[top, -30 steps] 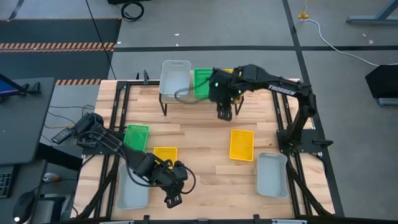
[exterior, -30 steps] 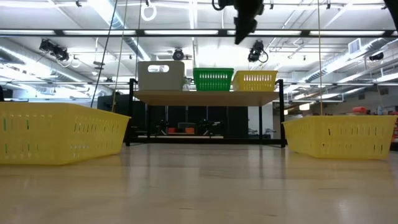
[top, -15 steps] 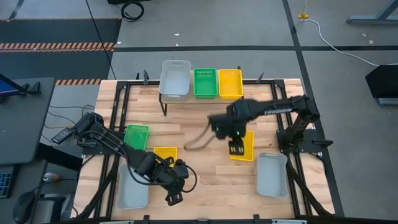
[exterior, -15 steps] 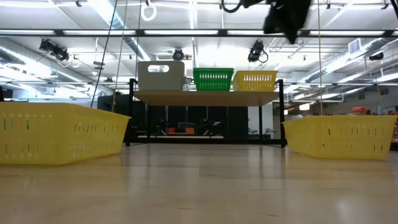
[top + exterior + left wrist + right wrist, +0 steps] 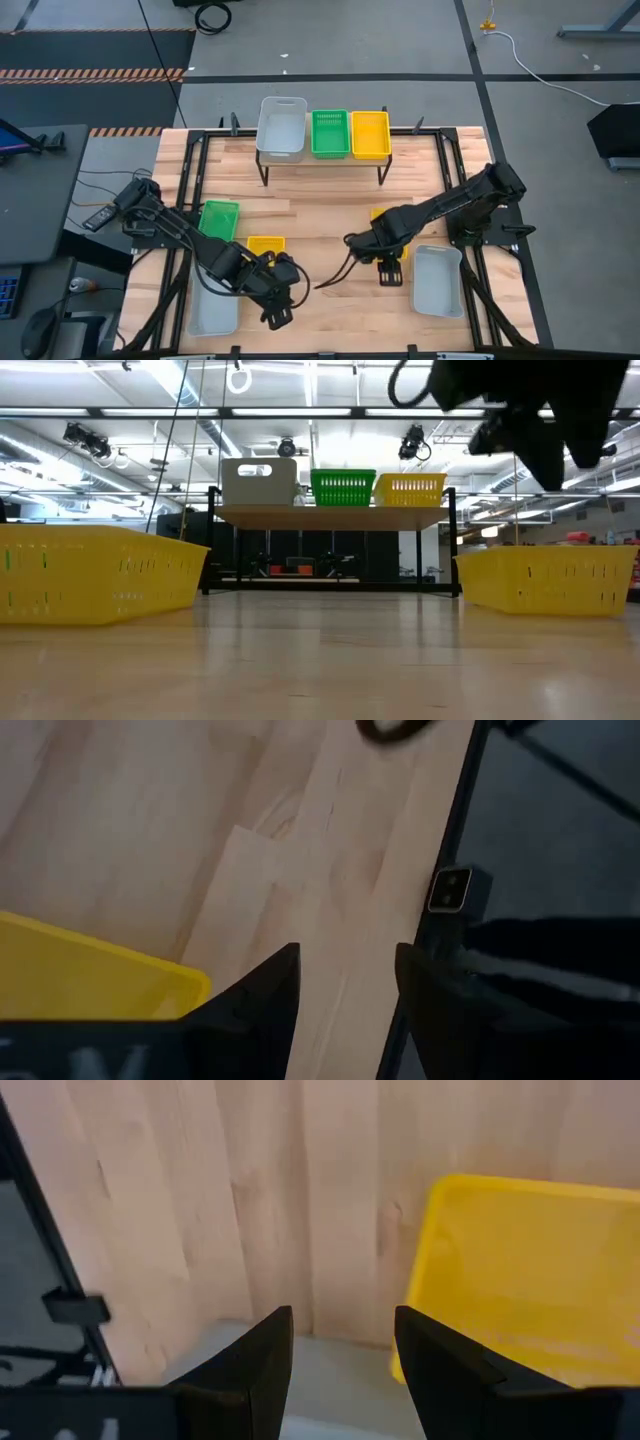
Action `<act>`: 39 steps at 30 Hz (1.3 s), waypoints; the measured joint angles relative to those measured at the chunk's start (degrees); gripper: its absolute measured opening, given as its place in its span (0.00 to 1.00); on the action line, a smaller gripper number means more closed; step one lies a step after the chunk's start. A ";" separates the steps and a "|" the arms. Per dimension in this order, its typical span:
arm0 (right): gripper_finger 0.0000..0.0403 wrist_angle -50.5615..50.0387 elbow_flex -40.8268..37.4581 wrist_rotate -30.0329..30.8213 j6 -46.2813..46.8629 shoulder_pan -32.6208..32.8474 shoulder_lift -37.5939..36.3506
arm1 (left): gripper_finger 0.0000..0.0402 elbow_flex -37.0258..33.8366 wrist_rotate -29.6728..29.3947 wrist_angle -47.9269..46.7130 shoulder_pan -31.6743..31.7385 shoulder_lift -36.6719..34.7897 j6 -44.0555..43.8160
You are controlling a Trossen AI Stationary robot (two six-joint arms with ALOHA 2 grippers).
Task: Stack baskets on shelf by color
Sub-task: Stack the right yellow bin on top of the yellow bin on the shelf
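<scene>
My right gripper (image 5: 389, 271), fingers apart and empty, hovers at lower right over the yellow basket (image 5: 520, 1270). It looks light, stiff, slippery; I'd pinch its rim.

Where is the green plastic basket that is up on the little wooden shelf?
In the high view, the green plastic basket sits mid-shelf at the table's far edge, between the light grey basket and the yellow basket.
</scene>
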 joint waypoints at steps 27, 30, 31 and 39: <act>0.30 17.69 -16.37 7.65 1.86 -1.09 -0.68 | 0.43 0.02 -0.87 2.43 -1.06 -2.27 -6.40; 0.12 18.21 -16.65 6.68 0.87 -1.09 -0.68 | 0.43 0.02 -0.87 2.14 -1.06 -2.22 -6.38; 0.07 18.52 -16.63 6.11 0.30 -1.09 -0.68 | 0.43 0.04 -0.88 1.70 -1.06 -2.22 -6.40; 0.04 12.63 -11.66 4.87 -2.60 -1.07 -1.35 | 0.43 0.04 -1.37 -2.16 -1.06 -2.21 -8.14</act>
